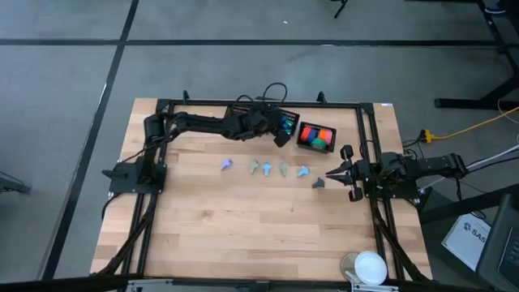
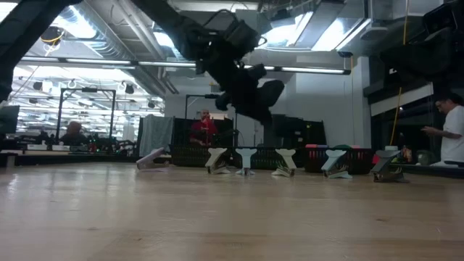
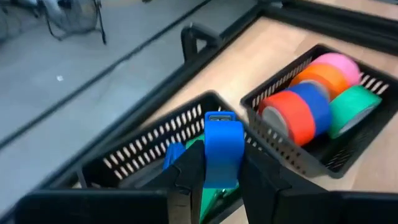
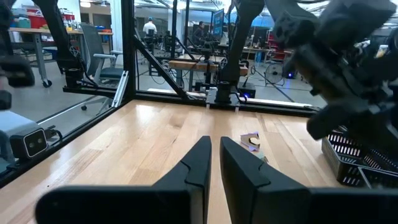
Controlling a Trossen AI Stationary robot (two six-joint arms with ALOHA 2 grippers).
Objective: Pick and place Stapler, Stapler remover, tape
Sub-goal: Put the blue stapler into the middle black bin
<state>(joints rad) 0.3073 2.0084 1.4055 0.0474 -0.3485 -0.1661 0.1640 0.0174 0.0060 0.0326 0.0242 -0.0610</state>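
The wooden table (image 1: 243, 235) carries a black frame along its far and side edges. The left arm reaches across the far side of the table, and the left gripper (image 3: 222, 163) hangs over the first black basket (image 3: 143, 158), which stands at the far edge near the middle. The right arm waits at the right side of the table. The right gripper (image 4: 214, 142) points inward above the bare wood; its fingers are drawn almost together with only a thin slit between them, and they hold nothing. The second black basket (image 3: 280, 140) stands just beside the first, on the side toward the right arm. It contains the rolls of tape (image 3: 314, 102), packed side by side on edge: red, blue, orange, pink and green. The staple removers (image 1: 268, 169), small pastel claw-shaped pieces, stand in a row across the middle of the table, apart from each other. One darker piece (image 1: 318, 183) lies at the right end of the row, near the right gripper's tips. The blue stapler (image 3: 222, 140) is clamped upright between the left gripper's two fingers, which press on its opposite sides, above the first basket's open top. Blue and green pieces lie inside that basket below it.
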